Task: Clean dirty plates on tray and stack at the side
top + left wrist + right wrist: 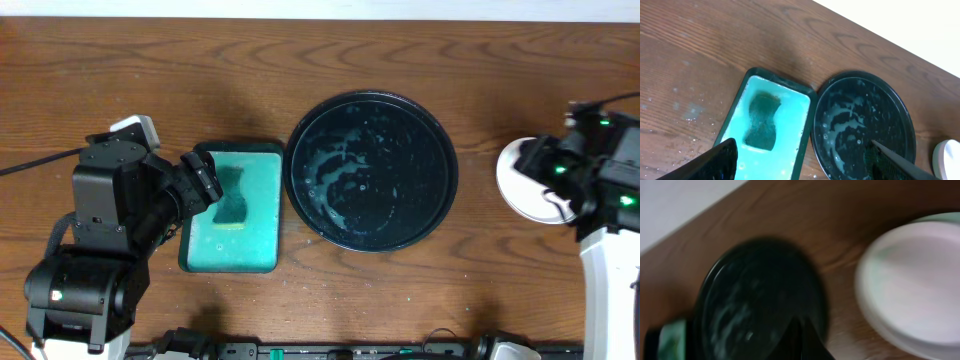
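Observation:
The black round tray (372, 170) sits mid-table with teal smears and no plate on it; it also shows in the left wrist view (862, 125) and, blurred, in the right wrist view (760, 305). White plates (520, 180) lie stacked at the right, partly hidden by the right arm; the stack shows in the right wrist view (912, 287). My right gripper (801, 340) hovers by the stack's left edge, fingers together and empty. My left gripper (800, 165) is open and empty above the teal rectangular tray (235, 205).
A dark teal sponge (234, 197) lies in soapy liquid in the teal rectangular tray (735, 125), left of the black tray. Water drops speckle the wood (685, 107). The table's far edge is close behind the black tray.

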Controlling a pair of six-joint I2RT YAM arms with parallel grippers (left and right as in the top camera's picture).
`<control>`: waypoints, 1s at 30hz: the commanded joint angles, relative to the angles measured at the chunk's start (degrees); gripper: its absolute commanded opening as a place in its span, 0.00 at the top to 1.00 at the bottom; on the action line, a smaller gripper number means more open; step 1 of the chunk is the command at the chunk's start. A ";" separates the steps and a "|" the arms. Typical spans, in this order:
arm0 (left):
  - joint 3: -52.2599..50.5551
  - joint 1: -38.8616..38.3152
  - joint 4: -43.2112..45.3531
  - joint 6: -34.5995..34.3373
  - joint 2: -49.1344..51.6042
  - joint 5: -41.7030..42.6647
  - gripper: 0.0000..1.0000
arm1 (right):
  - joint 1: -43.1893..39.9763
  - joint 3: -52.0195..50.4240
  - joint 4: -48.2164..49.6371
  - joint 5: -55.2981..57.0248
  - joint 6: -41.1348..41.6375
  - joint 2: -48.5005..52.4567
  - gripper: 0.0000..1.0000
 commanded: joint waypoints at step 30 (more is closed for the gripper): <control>0.94 0.17 -0.09 0.33 -0.02 -0.11 0.19 | 6.95 -2.95 8.83 -6.60 -10.45 4.68 0.76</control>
